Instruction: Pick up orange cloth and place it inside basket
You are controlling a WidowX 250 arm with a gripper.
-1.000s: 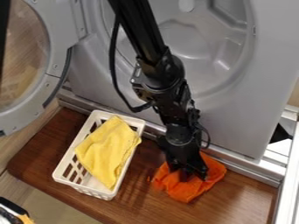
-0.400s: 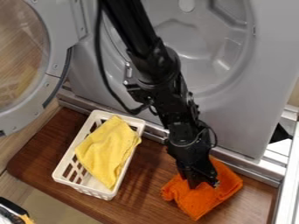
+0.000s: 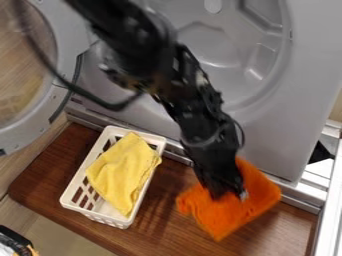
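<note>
The black gripper [image 3: 228, 195] hangs at the lower right, to the right of the basket, and is shut on the orange cloth [image 3: 235, 215]. Around and below the fingers the cloth spreads out, blurred, over the right part of the brown board. How far it is off the board I cannot tell. The white basket [image 3: 71, 189] stands upright left of the gripper, with a yellow cloth [image 3: 123, 172] lying in it and partly over its right rim.
Behind the board [image 3: 167, 220] stands a grey machine front [image 3: 267, 135] with a round recess, its open round door [image 3: 60, 95] at the left. A metal rail [image 3: 294, 195] runs along the board's back edge. A black and white object [image 3: 15, 245] sits at the lower left corner.
The orange cloth first shifted right with the gripper, then rose slightly in the view, blurring. The upper arm has swung left and looks larger. Basket and yellow cloth are unmoved.
</note>
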